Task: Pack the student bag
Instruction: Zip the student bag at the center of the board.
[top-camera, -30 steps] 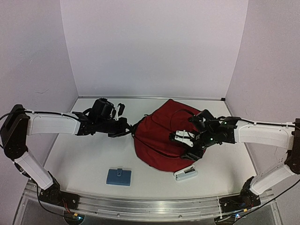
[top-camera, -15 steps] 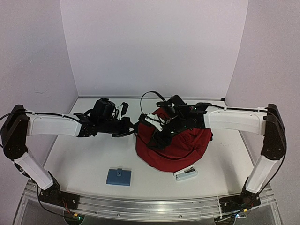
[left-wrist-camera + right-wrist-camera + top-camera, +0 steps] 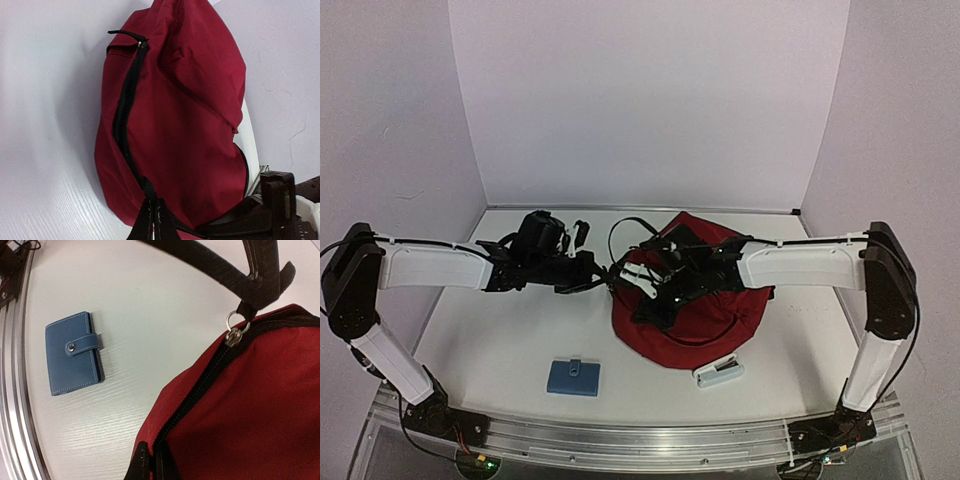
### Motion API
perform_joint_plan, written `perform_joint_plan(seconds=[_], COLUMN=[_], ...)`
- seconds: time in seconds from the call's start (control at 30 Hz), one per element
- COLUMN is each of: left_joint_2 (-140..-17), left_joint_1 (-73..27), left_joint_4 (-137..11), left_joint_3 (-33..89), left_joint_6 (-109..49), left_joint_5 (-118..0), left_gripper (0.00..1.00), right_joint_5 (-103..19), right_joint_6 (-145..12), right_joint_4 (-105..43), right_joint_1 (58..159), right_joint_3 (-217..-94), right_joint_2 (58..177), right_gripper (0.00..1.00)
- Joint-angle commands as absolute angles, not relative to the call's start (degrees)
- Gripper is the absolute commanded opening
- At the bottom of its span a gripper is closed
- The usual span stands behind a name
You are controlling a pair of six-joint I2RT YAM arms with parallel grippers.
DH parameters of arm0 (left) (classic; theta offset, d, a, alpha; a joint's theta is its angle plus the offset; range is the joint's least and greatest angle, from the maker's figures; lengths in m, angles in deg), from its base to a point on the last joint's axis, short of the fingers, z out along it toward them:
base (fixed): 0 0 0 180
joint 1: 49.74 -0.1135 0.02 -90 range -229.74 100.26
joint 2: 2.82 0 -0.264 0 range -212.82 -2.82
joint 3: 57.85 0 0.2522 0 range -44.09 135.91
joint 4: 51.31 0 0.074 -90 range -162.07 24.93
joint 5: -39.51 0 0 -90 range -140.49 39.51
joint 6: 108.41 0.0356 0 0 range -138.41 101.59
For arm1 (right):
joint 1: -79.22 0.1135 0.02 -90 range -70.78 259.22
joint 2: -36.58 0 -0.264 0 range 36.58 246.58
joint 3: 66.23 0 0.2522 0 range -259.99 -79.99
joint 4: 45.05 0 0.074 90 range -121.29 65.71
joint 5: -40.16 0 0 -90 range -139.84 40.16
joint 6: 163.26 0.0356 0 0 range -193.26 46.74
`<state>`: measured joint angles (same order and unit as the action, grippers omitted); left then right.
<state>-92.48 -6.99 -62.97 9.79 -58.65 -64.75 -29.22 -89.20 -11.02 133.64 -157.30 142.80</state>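
Top external view: the bag (image 3: 705,305) lies on the table (image 3: 500,340), a little right of centre, and both arms reach in to its left side. The left gripper (image 3: 601,272) meets the bag's left edge; the right gripper (image 3: 642,305) sits just beside it over the red cloth. From this height both sets of tips are lost in a dark tangle of fingers and strap.

The wrist views settle more. In the left wrist view, the left gripper (image 3: 153,223) has its tips pressed together on the bag (image 3: 190,115), right where the black zipper (image 3: 125,110) runs down into them. Only the very ends of the fingers show, cut off by the bottom edge. A black block at the lower right is too partial to name.

In the right wrist view, the right gripper (image 3: 148,464) is likewise closed, tips together on the hem of the bag (image 3: 250,405), where the zipper (image 3: 200,390) reaches the cloth's edge (how much cloth sits between the tips cannot be told, as they are cropped). A black strap (image 3: 220,267) arcs overhead, and a metal ring (image 3: 235,322) hangs from it at the zipper's far end.

A blue wallet (image 3: 573,377) lies shut on the table, well apart from the bag, toward the near-left. A stapler (image 3: 718,371) rests at the bag's near edge; whether it touches cannot be told.
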Motion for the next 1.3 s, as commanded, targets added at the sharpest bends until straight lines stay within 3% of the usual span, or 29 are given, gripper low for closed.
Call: perform_joint_plan(seconds=[0.0,0.33,0.37,0.4,0.47,0.5,0.73,0.97,1.07,1.13,1.17,1.27], left_joint_2=[-93.62,-94.04,-94.21,-94.38,-94.94,-95.34,-95.5,-94.61,-94.46,-94.53,-94.77,-96.89], left_joint_1=[-9.6,-10.8,-10.56,-10.15,-9.11,-8.58,-7.73,-7.73,-7.73,-7.76,-7.8,-7.81], left_joint_4=[-63.42,-61.01,-59.6,-58.17,-56.69,-56.56,-54.63,-54.43,-54.83,-55.26,-55.5,-56.37], left_joint_3=[13.25,13.57,13.29,13.21,13.47,13.95,14.11,13.29,13.08,13.09,13.22,14.88], left_joint_6=[-56.74,-56.48,-56.62,-56.78,-56.82,-56.72,-58.34,-58.71,-58.72,-58.45,-58.23,-57.14], left_joint_5=[-62.45,-67.85,-69.87,-71.27,-72.95,-73.43,-73.96,-73.7,-73.34,-72.43,-72.11,-71.79], left_gripper=[0.0,0.0,0.0,0.0,0.0,0.0,0.0,0.0,0.0,0.0,0.0,0.0], right_joint_5=[-27.67,-38.23,-39.78,-40.14,-38.28,-36.85,-30.92,-32.36,-33.88,-34.2,-34.21,-34.54], right_joint_6=[-96.81,-109.02,-108.86,-107.64,-104.14,-102.17,-90.58,-86.79,-86.88,-87.29,-87.45,-88.74], right_joint_4=[-5.07,-1.15,-1.23,-1.19,-1.13,-1.19,-5.1,-6.79,-6.86,-6.86,-6.86,-6.86], right_joint_1=[135.34,135.25,135.17,135.09,135.03,135.03,135.45,136.56,136.57,136.6,136.57,136.57], right_joint_3=[-151.24,-140.18,-140.78,-142.22,-146.05,-147.88,-159.65,-166.57,-166.88,-165.59,-164.92,-162.08], right_joint_2=[135.5,124.83,124.81,125.26,126.76,127.7,136.7,145.46,147.0,146.28,145.76,143.31], right_gripper=[0.0,0.0,0.05,0.2,0.6,0.68,0.71,0.6,0.41,0.13,0.03,0.0])
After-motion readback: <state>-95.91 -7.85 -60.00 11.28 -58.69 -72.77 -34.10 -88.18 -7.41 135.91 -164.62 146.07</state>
